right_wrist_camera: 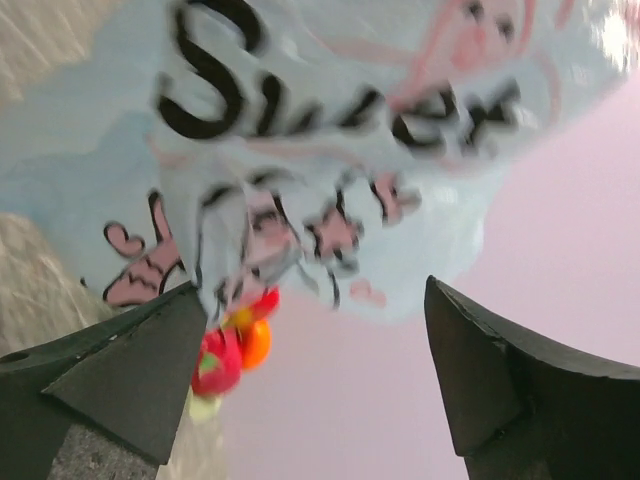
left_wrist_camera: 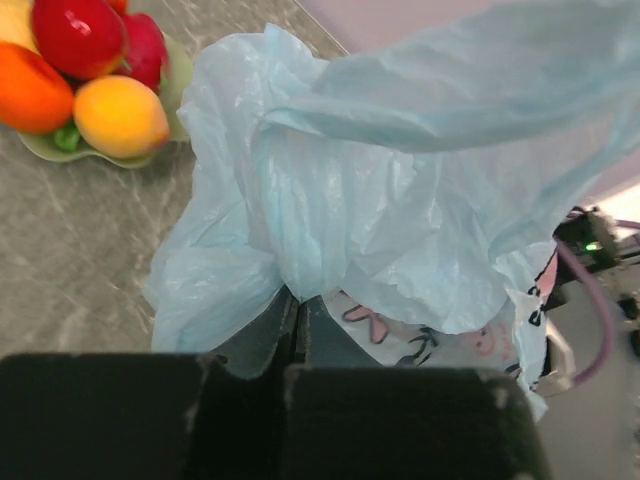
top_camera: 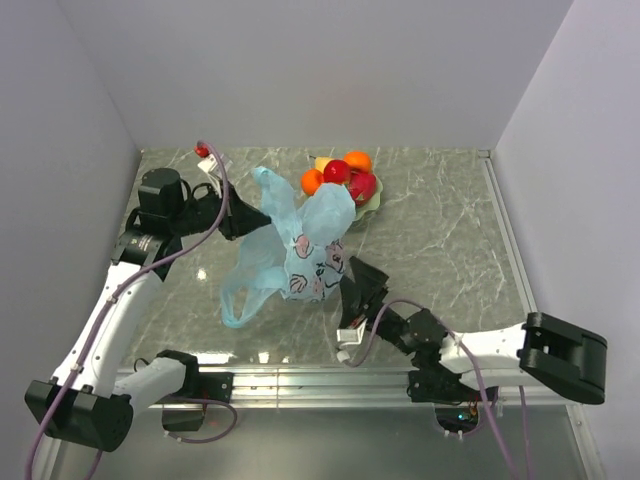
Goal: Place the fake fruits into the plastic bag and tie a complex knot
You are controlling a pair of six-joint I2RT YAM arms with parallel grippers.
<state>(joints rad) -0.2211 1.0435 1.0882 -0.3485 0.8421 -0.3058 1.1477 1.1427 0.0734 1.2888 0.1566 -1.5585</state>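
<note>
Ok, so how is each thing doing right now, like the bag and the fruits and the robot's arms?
Bag: crumpled, not tied, partly lifted off the table.
Fruits: piled on the plate, none seen in the bag.
Plate: flat on the table, full of fruits.
Left end effector: shut, pinching the bag.
Right end effector: open wide right by the bag, holding nothing.

Pale green wavy-edged plate [left_wrist_camera: 172, 85] toward the far side of a grey marbled tabletop [top_camera: 450, 240]
</note>
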